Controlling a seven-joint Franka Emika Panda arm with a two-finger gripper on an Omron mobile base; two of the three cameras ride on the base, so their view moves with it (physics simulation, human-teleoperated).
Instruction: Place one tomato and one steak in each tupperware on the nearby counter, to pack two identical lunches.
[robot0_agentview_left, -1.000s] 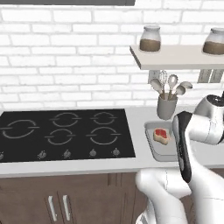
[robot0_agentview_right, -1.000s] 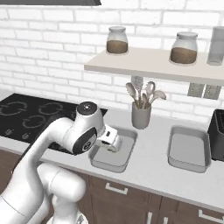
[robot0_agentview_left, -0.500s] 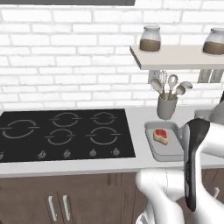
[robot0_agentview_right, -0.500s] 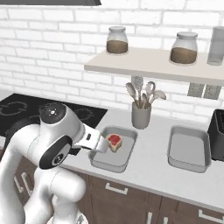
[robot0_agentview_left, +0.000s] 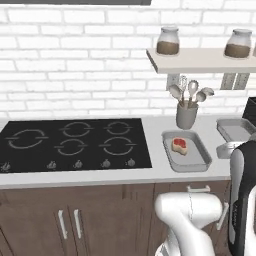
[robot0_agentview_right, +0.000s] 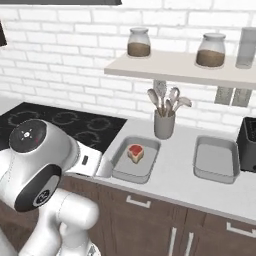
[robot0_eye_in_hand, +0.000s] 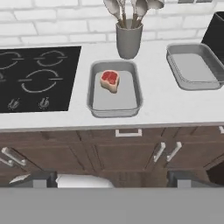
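Observation:
A red-and-cream steak lies in the far half of the left tupperware, a grey tray on the pale counter. The same steak and steak appear in both base views. A second tupperware sits to the right with nothing in it. My gripper is open and holds nothing. It hangs back from the counter's front edge, higher than the countertop, and its dark fingertips stand far apart. No tomato is in view.
A grey utensil holder with spoons stands behind the left tray. The black cooktop lies to the left, and a dark appliance sits at the far right. A wall shelf with jars hangs above the counter.
My arm has drawn back from above the left tupperware towards the base and risen higher. The steak stays in the tray, and the jaws remain wide.

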